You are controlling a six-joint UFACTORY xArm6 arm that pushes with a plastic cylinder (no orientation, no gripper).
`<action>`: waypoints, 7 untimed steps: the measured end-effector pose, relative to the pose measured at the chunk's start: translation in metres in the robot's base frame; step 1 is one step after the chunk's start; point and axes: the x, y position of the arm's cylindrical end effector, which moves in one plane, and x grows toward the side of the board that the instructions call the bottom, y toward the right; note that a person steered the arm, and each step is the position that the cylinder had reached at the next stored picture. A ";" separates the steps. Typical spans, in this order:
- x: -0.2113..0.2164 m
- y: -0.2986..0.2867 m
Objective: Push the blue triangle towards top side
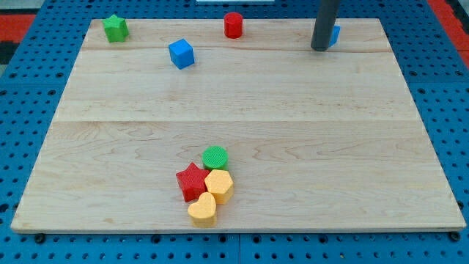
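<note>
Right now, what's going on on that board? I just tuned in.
My tip sits near the view's top right, directly in front of the blue triangle, which is mostly hidden behind the rod and already near the board's top edge. A blue cube, red cylinder and green star lie further left. A red star, green cylinder and two yellow blocks cluster at the bottom.

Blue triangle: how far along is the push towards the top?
Mostly done: the blue triangle already sits near the board's top edge, at the view's upper right. In hand: my tip is right against it, on its left, hiding most of it. Left: at most a short nudge upward. The blue cube and the other blocks lie apart.
</note>
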 end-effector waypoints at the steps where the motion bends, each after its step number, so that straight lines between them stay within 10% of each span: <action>1: -0.015 0.000; 7: -0.021 0.028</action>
